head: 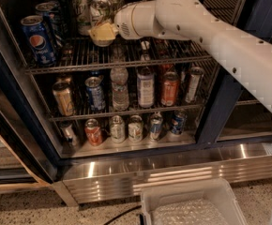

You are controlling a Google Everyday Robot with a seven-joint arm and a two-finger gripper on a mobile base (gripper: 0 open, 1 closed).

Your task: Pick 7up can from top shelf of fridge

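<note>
The 7up can (100, 11), whitish-silver with a silver lid, is at the front of the top shelf (140, 60) of the fridge (219, 107). My gripper (102, 33), with yellowish fingers, is inside the fridge and shut around the can's lower part. It holds the can upright just over the rack. The white arm (211, 36) comes in from the right and hides the shelf's middle.
A blue Pepsi can (37, 39) stands front left on the top shelf, and a patterned can (82, 6) is just left of the 7up can. Lower racks hold cans and bottles. The open door (14, 139) is at left. A white bin (192, 205) sits on the floor below.
</note>
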